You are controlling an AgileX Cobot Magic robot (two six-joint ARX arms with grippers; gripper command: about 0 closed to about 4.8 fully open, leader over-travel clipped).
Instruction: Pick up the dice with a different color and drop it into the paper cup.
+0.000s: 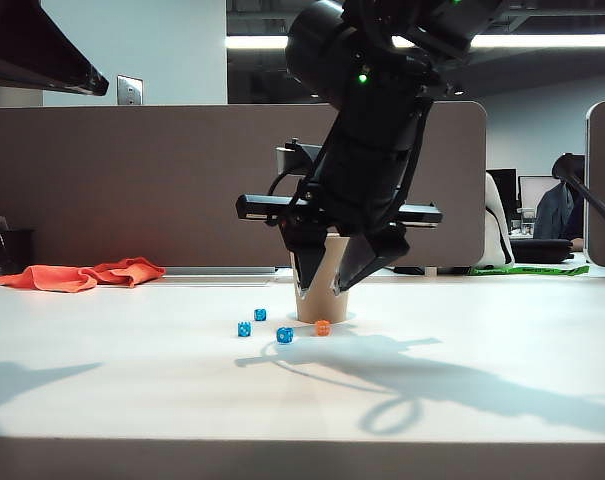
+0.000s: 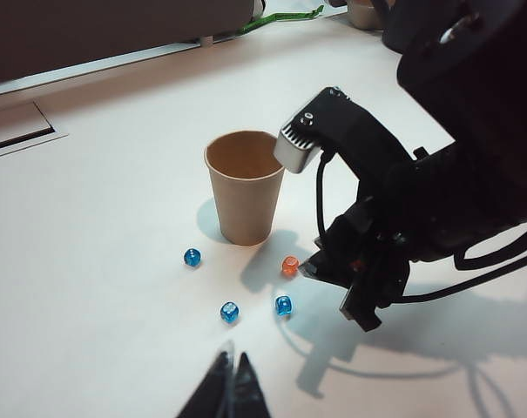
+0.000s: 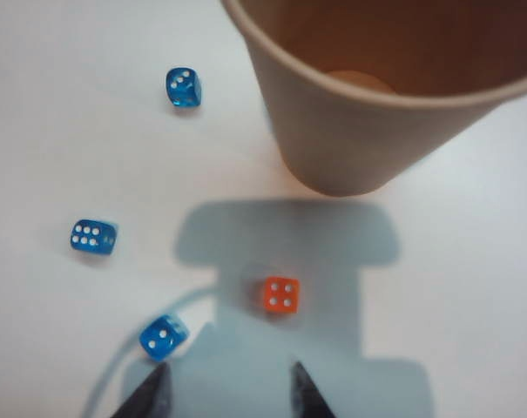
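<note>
While you look across the white tabletop [image 1: 132, 370] from the exterior view, the nearest things are the long shadows of the arms, then the dice, then the paper cup [image 1: 321, 300], then a crumpled orange cloth [image 1: 80, 275] at the far left edge. Behind the table runs a grey-brown partition [image 1: 132, 180], with a wall outlet, ceiling strip lights, and office desks with monitors at the right.

Your right gripper [image 1: 334, 280] hangs low in front of the cup, just above the orange die [image 1: 322, 327], which sits on the table touching nothing, just beside the cup's base. Its two fingers are partly open and hold nothing.

Only the right wrist view gives you the pips: the orange die [image 3: 280, 294] shows four on top and lies a little ahead of the gap between the two dark fingertips [image 3: 150, 396], inside the gripper's shadow. Three blue dice [image 3: 164, 336] lie scattered to one side, one close by a fingertip. You can also see into the paper cup [image 3: 350, 131], which stands upright.

From the left wrist view you get the layout: the cup [image 2: 246, 196] farthest, the orange die [image 2: 290, 266] near its foot beside the right gripper [image 2: 346, 292], the blue dice [image 2: 230, 312] in a loose arc. Your left gripper [image 2: 231, 387] shows only at that frame's edge, well back from the dice, its tips pressed together with nothing between them.
</note>
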